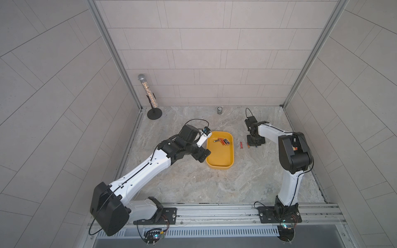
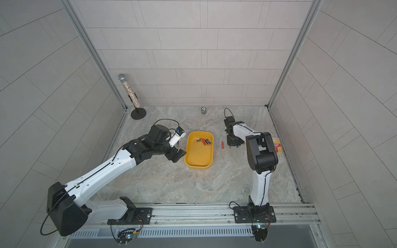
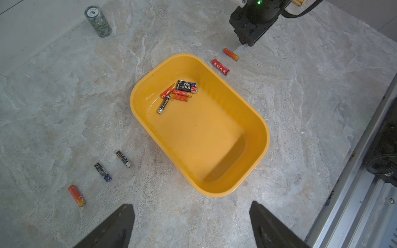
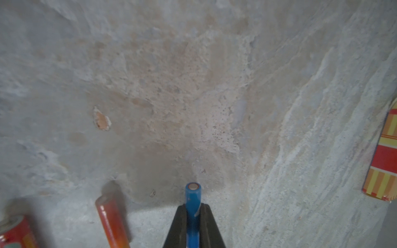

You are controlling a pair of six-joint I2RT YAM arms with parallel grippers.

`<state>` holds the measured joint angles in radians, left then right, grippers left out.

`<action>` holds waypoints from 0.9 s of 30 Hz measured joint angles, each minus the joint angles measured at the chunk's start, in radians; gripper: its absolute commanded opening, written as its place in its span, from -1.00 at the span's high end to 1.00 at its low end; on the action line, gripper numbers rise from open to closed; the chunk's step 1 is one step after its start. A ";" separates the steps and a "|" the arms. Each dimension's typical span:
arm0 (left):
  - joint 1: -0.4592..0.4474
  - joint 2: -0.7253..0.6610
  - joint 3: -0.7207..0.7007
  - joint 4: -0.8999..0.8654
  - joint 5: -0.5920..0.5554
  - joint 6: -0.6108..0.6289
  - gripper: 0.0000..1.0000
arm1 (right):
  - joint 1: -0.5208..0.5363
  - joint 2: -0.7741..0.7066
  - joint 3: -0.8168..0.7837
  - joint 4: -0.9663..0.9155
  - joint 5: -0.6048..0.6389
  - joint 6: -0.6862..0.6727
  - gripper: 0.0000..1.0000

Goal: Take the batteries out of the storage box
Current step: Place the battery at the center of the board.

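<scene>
The right gripper [image 4: 193,207] is clamped narrow on a blue battery [image 4: 193,193], which pokes out from between the jaws at the bottom centre of the right wrist view, low over the tabletop [image 4: 193,85]. Just beside it, at the lower left, lie an orange battery [image 4: 111,223] and a red battery [image 4: 15,234], both cut off by the frame edge. A striped packet [image 4: 384,161] sits at the right edge. This looks like the set-down step: the next move would be to lower the blue battery the last bit and open the jaws without knocking its neighbours. The left gripper [image 3: 191,205] stands wide and empty at the bottom of the left wrist view, just short of the yellow box [image 3: 265,133]. A pile of batteries [image 3: 180,92] is left in the upper part of the box, so the task is only partly done. The pile overlaps, so I cannot count it surely, and a grasp there calls for singling out one cell. Three more batteries [image 3: 102,171] lie on the tabletop at the lower left. In both top views the left arm hides at least two of these three, and the right wrist covers the blue battery.
</scene>
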<state>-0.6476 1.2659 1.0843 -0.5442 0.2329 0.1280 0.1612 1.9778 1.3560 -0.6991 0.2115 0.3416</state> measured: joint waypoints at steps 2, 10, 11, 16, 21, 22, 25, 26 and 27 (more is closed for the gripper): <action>0.002 0.000 -0.002 0.002 -0.002 0.000 -0.86 | -0.003 0.013 0.007 -0.001 -0.002 0.000 1.00; 0.006 0.000 -0.006 0.009 -0.002 0.000 -0.86 | -0.009 0.019 0.016 0.007 -0.005 0.001 0.66; 0.006 0.000 -0.006 0.010 -0.002 0.000 -0.86 | -0.009 0.019 0.016 0.006 -0.005 0.003 0.60; 0.007 0.000 -0.006 0.012 0.000 -0.005 -0.87 | -0.012 0.016 0.017 0.003 -0.010 0.017 0.36; 0.018 0.002 -0.006 0.014 0.024 -0.008 -0.88 | -0.016 -0.003 -0.002 0.011 -0.039 0.029 0.29; 0.019 0.002 -0.006 0.014 0.029 -0.009 -0.88 | -0.016 -0.007 -0.003 0.009 -0.041 0.030 0.26; 0.023 0.000 -0.006 0.015 0.032 -0.009 -0.88 | -0.016 -0.025 -0.005 -0.002 -0.047 0.033 0.16; 0.025 -0.002 -0.006 0.017 0.034 -0.009 -0.89 | -0.015 -0.037 -0.004 -0.008 -0.048 0.035 0.16; 0.030 -0.007 -0.008 0.020 0.036 -0.011 -0.89 | -0.015 -0.050 -0.004 -0.014 -0.048 0.035 0.11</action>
<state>-0.6174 1.2591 1.0763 -0.5243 0.2691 0.1169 0.1459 1.9278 1.3518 -0.7136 0.1635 0.3771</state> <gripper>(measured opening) 0.941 0.420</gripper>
